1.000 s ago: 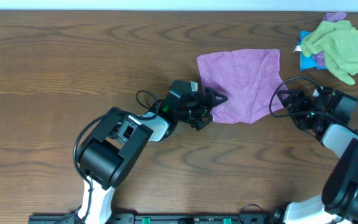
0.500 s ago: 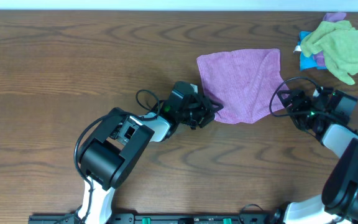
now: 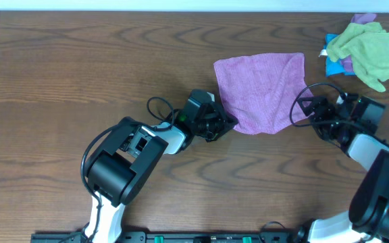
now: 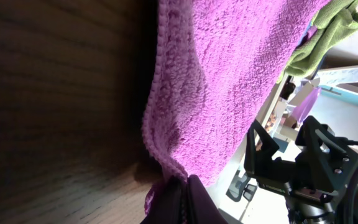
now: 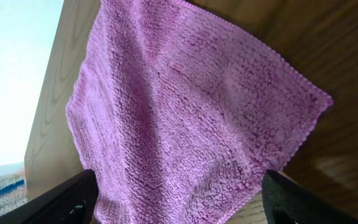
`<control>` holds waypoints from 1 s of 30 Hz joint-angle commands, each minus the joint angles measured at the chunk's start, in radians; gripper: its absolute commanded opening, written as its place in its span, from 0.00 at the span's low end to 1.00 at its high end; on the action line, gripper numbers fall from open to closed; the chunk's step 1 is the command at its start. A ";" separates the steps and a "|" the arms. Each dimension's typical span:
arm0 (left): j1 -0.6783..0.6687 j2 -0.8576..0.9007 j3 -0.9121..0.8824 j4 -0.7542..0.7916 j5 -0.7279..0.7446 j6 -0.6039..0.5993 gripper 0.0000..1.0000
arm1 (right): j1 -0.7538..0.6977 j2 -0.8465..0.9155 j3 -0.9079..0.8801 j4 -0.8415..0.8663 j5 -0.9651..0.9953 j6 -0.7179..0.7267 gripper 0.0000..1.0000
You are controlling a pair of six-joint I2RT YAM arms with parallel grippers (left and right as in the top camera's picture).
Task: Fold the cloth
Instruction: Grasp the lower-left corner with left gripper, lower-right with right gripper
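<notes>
The wooden tabletop (image 3: pixel 59 67) carries the purple cloth (image 3: pixel 262 88), spread flat right of centre (a heap of green and purple rags (image 3: pixel 369 48) lies apart, at the far right). The left pincer (image 3: pixel 227 124) is clamped on its near-left corner. The right pincer (image 3: pixel 302 110) gapes wide just beside the near-right corner.

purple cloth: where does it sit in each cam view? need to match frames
Overhead: purple cloth lies upper centre-right, left of the green cloth pile.
Left wrist: it fills the upper middle, narrowing down to the left end effector at bottom centre.
Right wrist: it fills most of the centre, spread flat.
Shared landmark: the dark wood table, seen in all three views.
</notes>
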 commanded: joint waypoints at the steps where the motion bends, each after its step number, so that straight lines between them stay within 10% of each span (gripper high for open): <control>1: 0.000 0.025 0.006 -0.010 -0.002 0.034 0.06 | 0.019 0.008 -0.002 -0.001 -0.019 0.012 0.84; 30: 0.167 0.025 0.006 -0.039 0.205 0.146 0.06 | 0.082 0.056 -0.002 -0.104 0.274 -0.008 0.71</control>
